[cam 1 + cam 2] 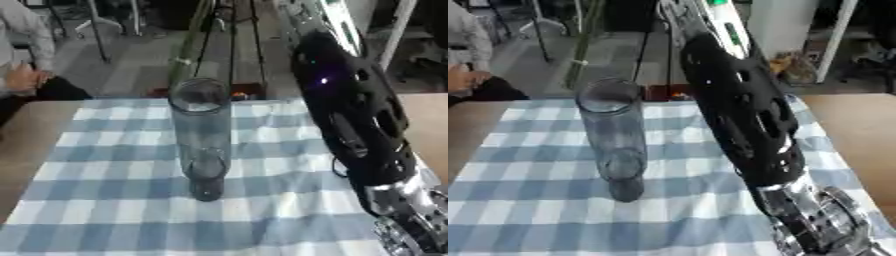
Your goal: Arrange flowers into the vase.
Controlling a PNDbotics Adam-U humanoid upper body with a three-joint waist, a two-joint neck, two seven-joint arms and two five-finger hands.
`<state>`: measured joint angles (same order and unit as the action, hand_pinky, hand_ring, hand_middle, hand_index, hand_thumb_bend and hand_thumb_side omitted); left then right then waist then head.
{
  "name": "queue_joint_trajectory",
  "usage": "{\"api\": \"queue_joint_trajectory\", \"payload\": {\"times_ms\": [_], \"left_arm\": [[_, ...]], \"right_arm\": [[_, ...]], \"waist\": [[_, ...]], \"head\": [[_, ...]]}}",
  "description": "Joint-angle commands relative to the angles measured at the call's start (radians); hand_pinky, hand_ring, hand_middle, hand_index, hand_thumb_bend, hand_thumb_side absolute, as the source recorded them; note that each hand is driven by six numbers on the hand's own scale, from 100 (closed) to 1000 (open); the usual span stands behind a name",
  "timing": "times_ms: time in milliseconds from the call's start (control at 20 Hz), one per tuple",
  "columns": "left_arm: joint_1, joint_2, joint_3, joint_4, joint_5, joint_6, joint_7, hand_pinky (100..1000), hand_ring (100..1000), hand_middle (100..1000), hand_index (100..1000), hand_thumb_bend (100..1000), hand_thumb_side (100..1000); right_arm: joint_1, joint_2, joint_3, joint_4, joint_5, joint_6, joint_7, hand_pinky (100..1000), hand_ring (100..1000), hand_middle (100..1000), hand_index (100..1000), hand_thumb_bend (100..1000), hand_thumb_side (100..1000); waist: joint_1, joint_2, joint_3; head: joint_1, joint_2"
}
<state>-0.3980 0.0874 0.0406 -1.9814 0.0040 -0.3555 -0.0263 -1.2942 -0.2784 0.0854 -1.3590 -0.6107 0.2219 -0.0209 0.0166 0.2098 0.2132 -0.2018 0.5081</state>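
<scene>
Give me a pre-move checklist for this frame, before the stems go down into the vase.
1. Vase upright on the checked cloth: ok.
2. Vase mouth free of anything lying across it: ok.
3. Green stems lined up with the mouth: not yet, their lower ends are off to the left of the rim.
4. Hold on the stems: cannot tell, neither hand is in view.
5. Right arm clear of the vase: ok, a gap shows between them in both views.
6. Flower heads intact: cannot tell, they lie outside the top edge.
</scene>
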Motion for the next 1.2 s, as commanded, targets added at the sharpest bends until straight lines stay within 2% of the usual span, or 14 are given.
{"api": "queue_joint_trajectory", "payload": {"times_ms": [50, 300, 800, 1200], "left_arm": [[-0.012, 0.007, 0.000, -0.019, 0.001, 0.003, -0.002, 407, 611, 704, 820, 100, 1000], [-0.008, 0.010, 0.002, -0.019, 0.000, 0.006, -0.002, 405, 610, 704, 820, 100, 1000], [-0.005, 0.014, 0.006, -0.019, -0.003, 0.011, 0.002, 400, 609, 704, 819, 100, 1000], [-0.005, 0.011, 0.004, -0.019, -0.001, 0.012, 0.000, 398, 608, 703, 817, 100, 1000]], "right_arm": [[-0.021, -0.023, 0.000, 0.011, 0.039, -0.041, 0.042, 100, 200, 100, 100, 135, 100], [-0.026, -0.033, -0.001, 0.053, 0.069, -0.037, 0.075, 100, 207, 100, 100, 157, 100], [-0.022, -0.068, 0.016, 0.089, 0.110, 0.016, 0.101, 100, 215, 100, 100, 222, 100], [-0.013, -0.073, 0.006, 0.088, 0.142, -0.013, 0.104, 100, 216, 100, 100, 217, 100]], "waist": [[0.004, -0.012, 0.001], [0.006, -0.007, -0.002], [0.004, 0.001, -0.012], [0.014, 0.011, -0.007]], "head": [[0.002, -0.010], [0.001, -0.009], [0.008, -0.003], [0.006, -0.018]]}}
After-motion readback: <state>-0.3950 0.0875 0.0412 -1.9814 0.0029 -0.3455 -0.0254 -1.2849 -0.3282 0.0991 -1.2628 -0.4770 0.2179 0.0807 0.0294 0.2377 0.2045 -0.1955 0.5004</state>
